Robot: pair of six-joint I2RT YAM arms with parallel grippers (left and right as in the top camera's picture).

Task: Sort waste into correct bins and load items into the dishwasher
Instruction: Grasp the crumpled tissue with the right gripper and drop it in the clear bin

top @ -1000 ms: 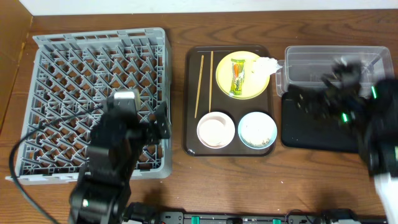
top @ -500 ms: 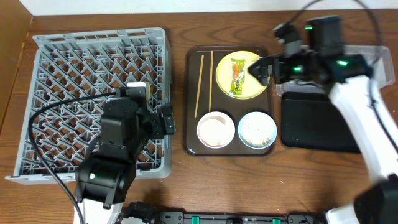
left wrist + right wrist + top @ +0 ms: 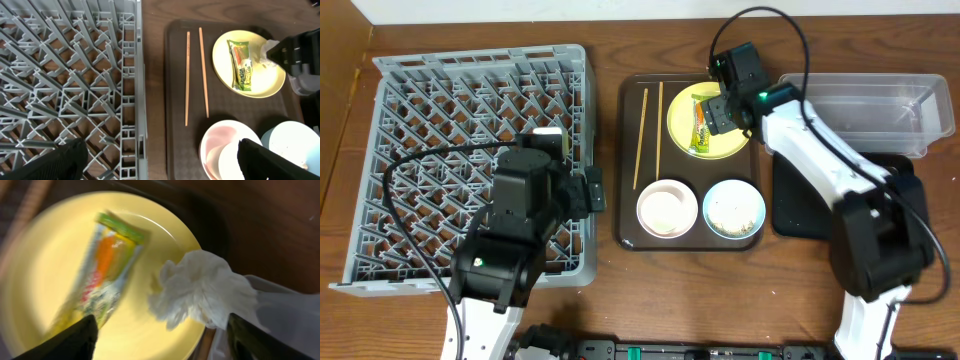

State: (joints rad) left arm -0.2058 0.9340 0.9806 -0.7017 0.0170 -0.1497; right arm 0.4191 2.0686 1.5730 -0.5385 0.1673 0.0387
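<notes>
- Overhead: the right gripper (image 3: 720, 108) hangs over the yellow plate (image 3: 682, 137) on the brown tray (image 3: 628, 200). The left gripper (image 3: 588, 190) sits at the edge of the dish rack (image 3: 440, 100).
- Left wrist: the left claw is spread wide and holds nothing. The snack wrapper (image 3: 241, 65) lies flat on the plate; it is probably light, slick film.
- Right wrist: the right claw is apart, straddling the crumpled tissue (image 3: 205, 292) at the plate's rim beside the clear tub (image 3: 285, 312). The tissue looks soft and near weightless, so pinch its raised middle.

The left arm (image 3: 515, 225) stands bent at the near side, wrist turned toward the middle. The left gripper (image 3: 162, 162) is spread wide, with nothing between its fingers (image 3: 55, 162). The right arm (image 3: 810, 150) stretches far forward and inward, wrist pitched down (its own view is smeared). The right gripper (image 3: 165, 340) has jaws well apart, clamping nothing.
</notes>
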